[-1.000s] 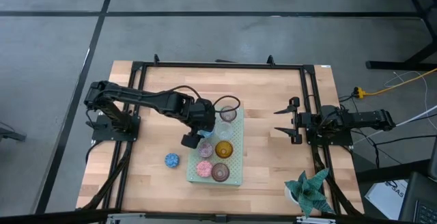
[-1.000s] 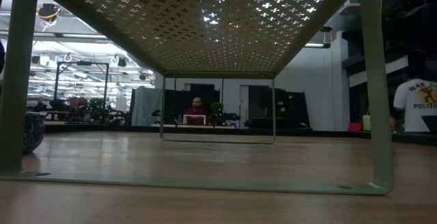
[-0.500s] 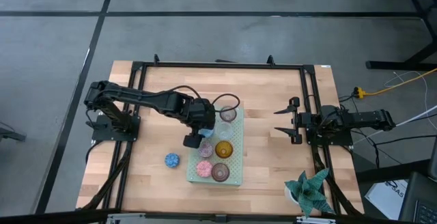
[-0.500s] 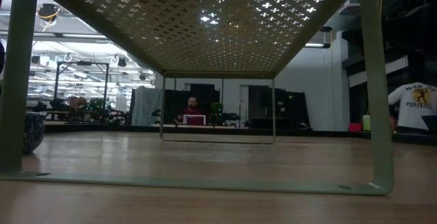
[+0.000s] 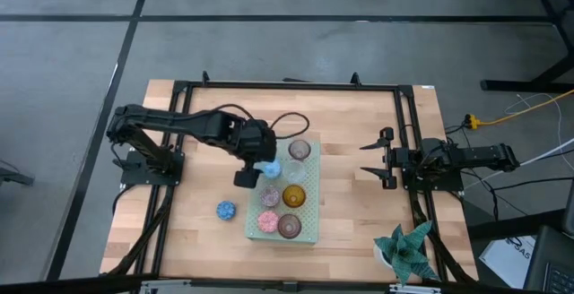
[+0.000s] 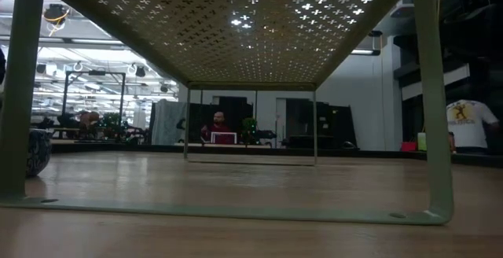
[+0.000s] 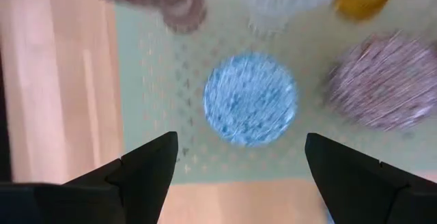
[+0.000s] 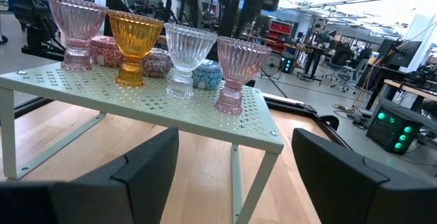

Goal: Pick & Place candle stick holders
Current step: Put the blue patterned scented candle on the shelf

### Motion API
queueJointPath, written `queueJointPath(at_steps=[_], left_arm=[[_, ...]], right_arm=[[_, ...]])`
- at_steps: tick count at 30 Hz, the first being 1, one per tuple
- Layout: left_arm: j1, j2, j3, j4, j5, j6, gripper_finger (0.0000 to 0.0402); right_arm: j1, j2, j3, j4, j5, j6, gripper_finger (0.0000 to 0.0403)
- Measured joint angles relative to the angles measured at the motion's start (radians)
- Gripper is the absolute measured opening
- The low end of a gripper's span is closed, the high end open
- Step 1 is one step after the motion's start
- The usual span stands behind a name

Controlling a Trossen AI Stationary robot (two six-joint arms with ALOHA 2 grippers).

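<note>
The pale green perforated board (image 5: 309, 231) stands on the table's middle and carries several small glass cups. They are light blue (image 5: 269, 168), mauve (image 5: 300, 150), clear (image 5: 294, 170), amber (image 5: 294, 195), two pink (image 5: 269, 220) and brownish (image 5: 289, 226). A dark blue patterned cup (image 5: 225, 210) stands on the table left of the board. My left gripper (image 5: 253, 174) is open over the board's left edge, pointing down. Its fingers stand apart above the light blue cup (image 7: 250, 99) without touching it. My right gripper (image 5: 377, 159) is open and empty at the table's right side.
A green paper-like plant in a white pot (image 5: 408, 249) stands at the near right corner. A black frame (image 5: 287, 85) runs round the table. The right wrist view shows the board as a raised shelf on legs (image 8: 235, 166). People show in the room beyond (image 6: 465, 124).
My left gripper has gone toward the table's far edge and a little left. The light blue cup, earlier partly under the gripper, now shows whole on the board beside it.
</note>
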Motion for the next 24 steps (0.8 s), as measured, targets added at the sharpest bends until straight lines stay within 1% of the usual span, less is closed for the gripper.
queueJointPath(at_steps=[3,6,7,12,15,20,22,24], left_arm=[[-0.003,-0.003,0.053,-0.038,0.058,-0.029,0.0317],[-0.017,-0.007,0.079,-0.080,0.131,-0.048,0.0317],[-0.026,-0.010,0.080,-0.117,0.144,-0.057,0.0317],[-0.088,-0.015,0.077,-0.336,0.158,-0.087,0.0317],[-0.139,-0.015,0.077,-0.393,0.158,-0.114,0.0317],[-0.248,-0.035,0.062,-0.374,0.132,-0.171,0.0317],[-0.295,-0.068,0.013,-0.347,0.126,-0.203,0.0317],[-0.343,-0.126,-0.063,-0.288,0.124,-0.243,0.0317]], right_arm=[[0.000,0.000,0.000,0.000,0.000,0.000,0.0288],[0.000,0.000,0.000,0.001,0.000,0.000,0.0288],[0.000,0.000,0.000,0.000,0.000,0.000,0.0288],[0.000,0.000,0.000,0.000,0.000,0.000,0.0288],[0.000,0.000,0.000,0.000,0.000,0.000,0.0288],[0.000,0.000,0.000,0.000,0.000,0.000,0.0288],[0.000,0.000,0.000,0.000,0.000,0.000,0.0288],[0.000,0.000,0.000,0.001,0.000,0.000,0.0288]])
